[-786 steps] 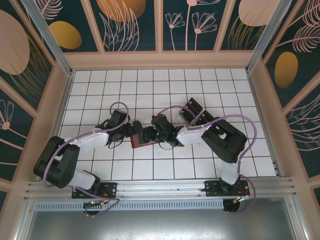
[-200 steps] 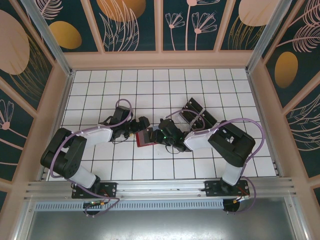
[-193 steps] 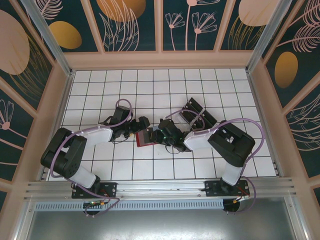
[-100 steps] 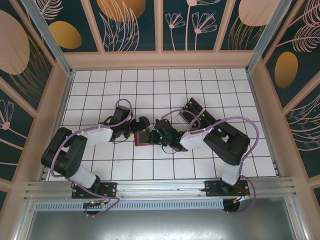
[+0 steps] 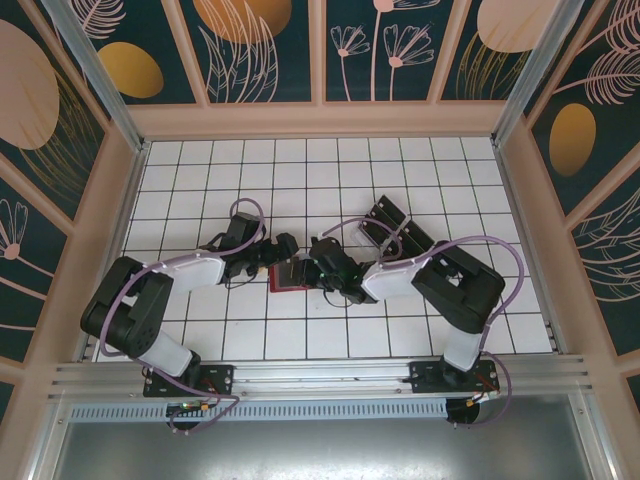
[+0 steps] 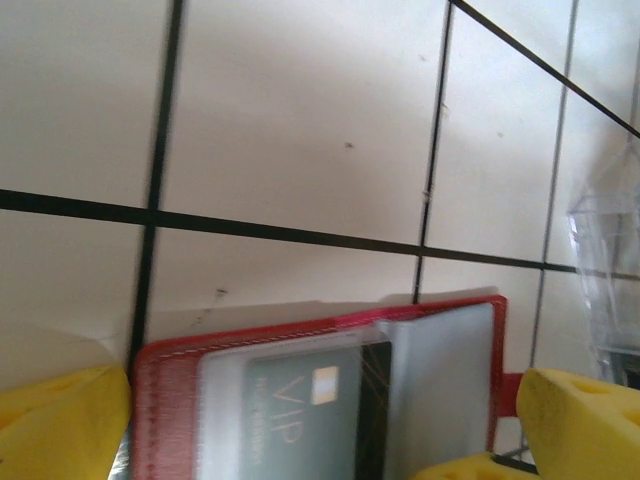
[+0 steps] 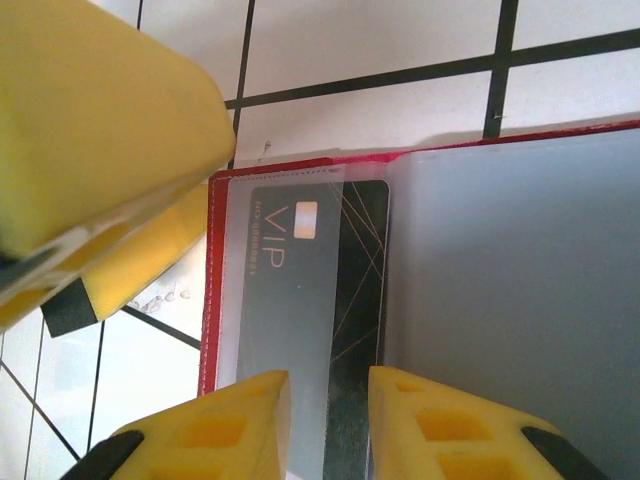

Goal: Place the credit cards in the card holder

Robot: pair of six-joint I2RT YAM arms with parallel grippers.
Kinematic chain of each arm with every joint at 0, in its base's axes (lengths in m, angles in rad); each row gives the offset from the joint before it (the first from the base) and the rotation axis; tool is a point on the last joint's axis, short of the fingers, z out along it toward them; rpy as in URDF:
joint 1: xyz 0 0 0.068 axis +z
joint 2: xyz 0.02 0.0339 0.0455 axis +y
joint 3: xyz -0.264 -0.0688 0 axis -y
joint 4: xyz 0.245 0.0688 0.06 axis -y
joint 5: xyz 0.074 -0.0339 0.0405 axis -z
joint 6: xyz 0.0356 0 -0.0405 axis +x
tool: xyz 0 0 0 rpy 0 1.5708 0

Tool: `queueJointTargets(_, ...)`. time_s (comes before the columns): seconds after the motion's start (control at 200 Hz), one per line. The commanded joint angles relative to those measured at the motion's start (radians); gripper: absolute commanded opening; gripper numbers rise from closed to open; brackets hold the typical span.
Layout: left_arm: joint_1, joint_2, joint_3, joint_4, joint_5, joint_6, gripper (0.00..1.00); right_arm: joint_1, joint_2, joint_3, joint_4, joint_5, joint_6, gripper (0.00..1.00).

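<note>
Red leather shows where the card holder lies open and flat on the white tiled table, near the middle, between the two arms. Under its clear sleeve a dark grey credit card marked VIP sits in the left half, its long side along the holder's left edge.

From the left, the left gripper hangs just over the holder's far left corner with its yellow fingers spread wide, one on each side of the holder, gripping nothing. From the right, the right gripper reaches in low over the near end of the card. Its jaws stand narrow, with a slim gap between them, and the card lies flat in that gap, not clamped. A clear plastic piece stands just right of the holder.
</note>
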Motion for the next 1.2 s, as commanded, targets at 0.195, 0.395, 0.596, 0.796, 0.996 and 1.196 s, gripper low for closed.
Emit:
queueJointTargets(0.195,0.001,-0.07,0.033,-0.089,-0.113,0.029,0.99,-0.009,-0.034,0.002,-0.013,0.037,-0.023,0.27)
queueJointTargets(0.395,0.002,-0.049,0.053,-0.082,-0.081,0.034,0.98,-0.014,0.001,0.018,-0.008,0.03,-0.027,0.26)
queueJointTargets(0.596,0.001,-0.025,0.061,-0.07,-0.062,0.033,0.98,-0.023,0.032,0.041,-0.012,0.023,-0.035,0.26)
queueJointTargets(0.796,0.002,-0.013,0.055,-0.054,-0.053,0.027,0.99,-0.027,0.073,0.073,-0.02,0.001,-0.046,0.26)
queueJointTargets(0.996,0.0,-0.008,0.045,-0.041,-0.042,0.022,0.99,-0.026,0.088,0.09,-0.022,-0.015,-0.05,0.24)
queueJointTargets(1.196,0.001,-0.001,0.036,-0.026,-0.034,0.016,0.99,-0.02,0.108,0.118,-0.032,-0.032,-0.057,0.22)
